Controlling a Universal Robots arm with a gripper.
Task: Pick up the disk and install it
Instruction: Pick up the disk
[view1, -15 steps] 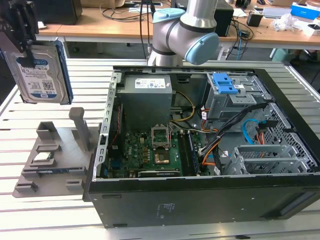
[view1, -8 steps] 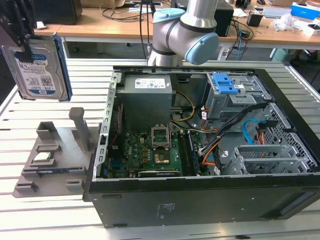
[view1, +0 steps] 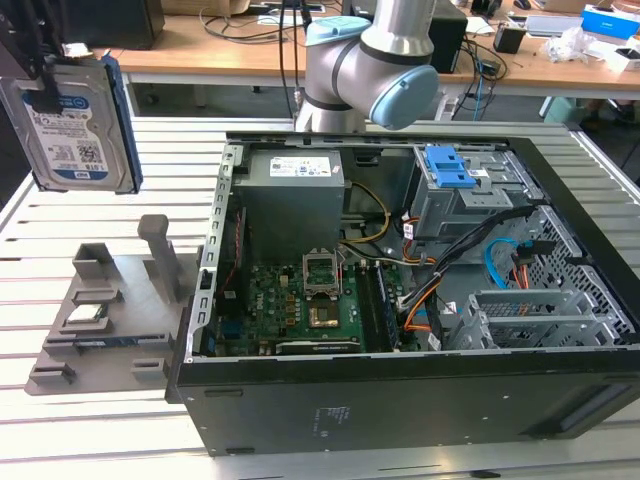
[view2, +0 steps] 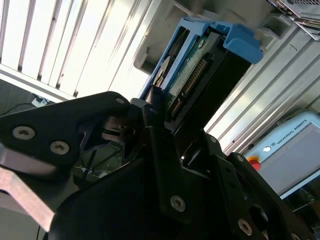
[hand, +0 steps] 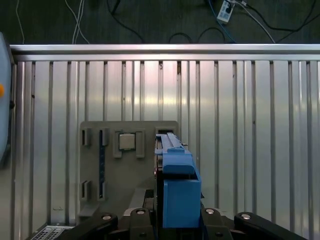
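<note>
The disk (view1: 75, 125) hangs upright in the air, clear of the slatted worktop (view1: 110, 430), over the grey holder (view1: 120, 300) that sits near the worktop's edge on the exterior view's left. The black claw (view2: 159, 111) is closed on the disk's upper end. A small square chip (hand: 127, 141) lies in the holder below. The open computer case (view1: 400, 400) stands just beside the holder, toward the exterior view's right, with a grey cage (view1: 460, 205) and its blue latch (view1: 448, 168) inside.

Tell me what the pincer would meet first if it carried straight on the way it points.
Probably the grey holder on the slatted table: the pincer, shut on the disk, points down at it, though depth is unclear.
</note>
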